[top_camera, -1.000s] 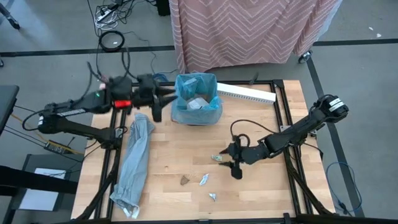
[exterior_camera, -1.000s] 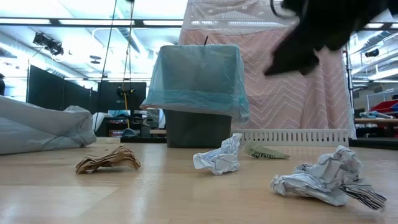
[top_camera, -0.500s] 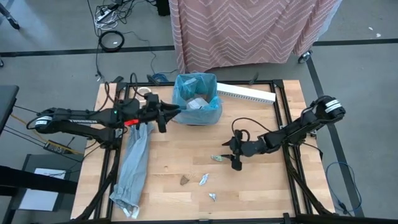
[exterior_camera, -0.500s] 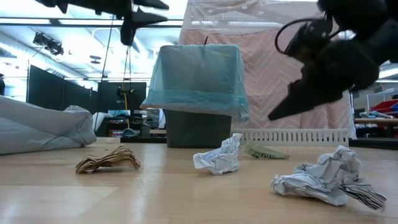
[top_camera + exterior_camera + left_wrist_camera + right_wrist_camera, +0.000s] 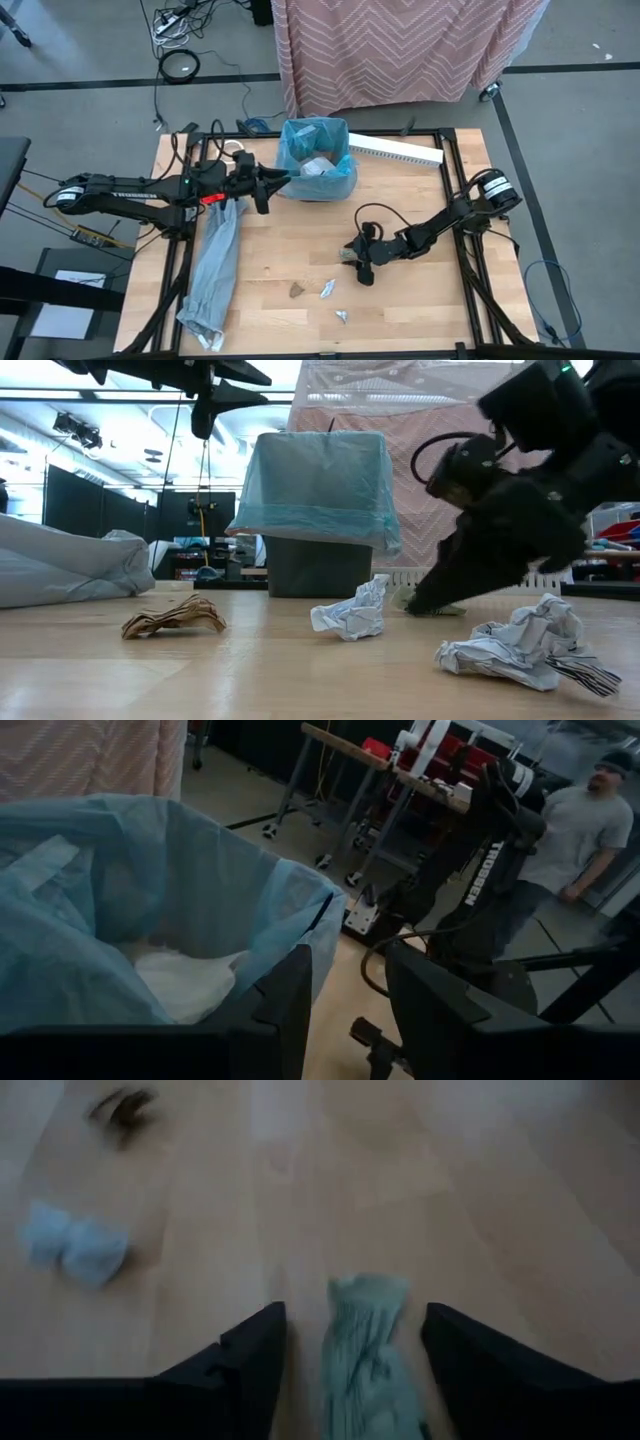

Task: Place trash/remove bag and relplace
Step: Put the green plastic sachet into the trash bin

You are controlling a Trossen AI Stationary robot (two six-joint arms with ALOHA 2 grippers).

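The small dark bin, lined with the blue bag, stands at the table's far middle with white trash inside. My left gripper hovers level and open beside the bag's left rim. My right gripper slants down to the table with its fingers open on either side of a pale green scrap, which lies flat on the wood. More trash lies near the front: a brown scrap and two white scraps.
A pale grey plastic bag lies along the table's left side. A white slotted strip lies at the far right. A pink patterned cloth hangs behind the table. A person stands beyond the right arm.
My right gripper has come down and toward the table's left, until its fingers straddle the green scrap on the wood. My left gripper first sank beside the bin's left rim and rolled a little, then kept still. The trash and the bag have not moved.
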